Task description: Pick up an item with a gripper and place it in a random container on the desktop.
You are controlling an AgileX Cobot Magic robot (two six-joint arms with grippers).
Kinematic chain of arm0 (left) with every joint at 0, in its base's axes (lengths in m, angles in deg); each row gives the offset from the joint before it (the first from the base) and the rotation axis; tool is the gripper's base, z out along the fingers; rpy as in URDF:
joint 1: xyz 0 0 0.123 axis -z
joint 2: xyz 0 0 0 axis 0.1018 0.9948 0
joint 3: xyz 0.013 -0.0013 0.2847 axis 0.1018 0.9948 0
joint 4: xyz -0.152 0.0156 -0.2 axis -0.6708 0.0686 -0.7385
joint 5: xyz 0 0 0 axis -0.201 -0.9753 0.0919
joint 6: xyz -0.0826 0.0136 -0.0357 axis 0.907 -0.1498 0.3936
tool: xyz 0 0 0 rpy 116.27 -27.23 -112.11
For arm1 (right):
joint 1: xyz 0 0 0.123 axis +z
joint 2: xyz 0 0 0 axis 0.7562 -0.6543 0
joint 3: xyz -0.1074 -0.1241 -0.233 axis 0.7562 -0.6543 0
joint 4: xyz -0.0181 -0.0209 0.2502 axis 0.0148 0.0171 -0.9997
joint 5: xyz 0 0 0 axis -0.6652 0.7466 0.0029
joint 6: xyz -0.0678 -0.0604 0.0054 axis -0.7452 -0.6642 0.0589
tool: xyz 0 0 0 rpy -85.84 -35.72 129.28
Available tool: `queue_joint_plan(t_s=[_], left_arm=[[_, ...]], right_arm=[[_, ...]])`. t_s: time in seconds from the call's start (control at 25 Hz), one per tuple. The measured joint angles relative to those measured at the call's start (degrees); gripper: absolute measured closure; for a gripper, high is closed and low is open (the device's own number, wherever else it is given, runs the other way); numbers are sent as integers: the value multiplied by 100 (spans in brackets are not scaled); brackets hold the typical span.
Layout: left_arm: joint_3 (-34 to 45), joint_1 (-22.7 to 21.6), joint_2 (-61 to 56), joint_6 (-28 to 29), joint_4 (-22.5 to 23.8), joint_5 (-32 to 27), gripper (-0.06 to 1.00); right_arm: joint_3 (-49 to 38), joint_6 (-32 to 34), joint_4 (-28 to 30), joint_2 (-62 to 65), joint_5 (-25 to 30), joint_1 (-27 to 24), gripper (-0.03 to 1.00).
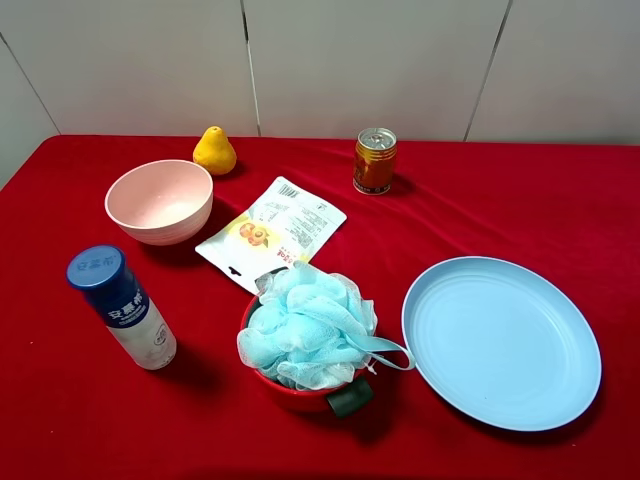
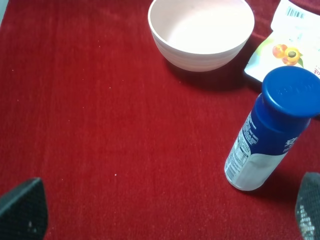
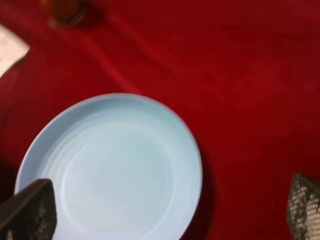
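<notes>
Nearest the high camera sits the small red pot [image 1: 300, 395], low on the red-clothed worktop [image 1: 520, 190], and the light blue bath pouf [image 1: 305, 325] already lies in it, heaped well above the rim with its ribbon loop [image 1: 385, 350] trailing over the side toward the blue plate [image 1: 500, 340], which lies just beside the pot. Neither arm shows in that view. Each wrist view shows its own pincer spread wide with nothing between the fingertips: the left pincer [image 2: 165, 217] hangs over bare cloth near the blue-capped bottle [image 2: 265, 132], the right pincer [image 3: 165, 212] over the plate. Judging by that, the placing looks done, and the step in hand is to keep clear without disturbing the result. The pouf is light and springy and sits proud of the pot, so any brush from a fingertip, or a snag on the loop, could tip it out; lifting straight up and away would be the safer course. The bottle is tall and looks easy to topple, so the left arm should give it room. Farther back stand the pink bowl [image 1: 160, 200] and the white snack pouch [image 1: 275, 230], and farthest the yellow fruit [image 1: 214, 151] and the can [image 1: 375, 160].
</notes>
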Motion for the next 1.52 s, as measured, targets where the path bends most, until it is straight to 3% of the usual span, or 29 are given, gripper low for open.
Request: queue_joint_plan(t_s=[0.2,0.44,0.76,1.52], left_arm=[[0,0,0,0,0,0,-5],[0,0,0,0,0,0,-5],[0,0,0,0,0,0,-5],[0,0,0,0,0,0,-5]], right_arm=[[-240,13,-8,875,-53,-601,28],[-510,5,-274,1387,-119,-949,28],[-568,-408,-608,1387,-219,-949,28],[-568,-459,-629,1387,-219,-949,28]])
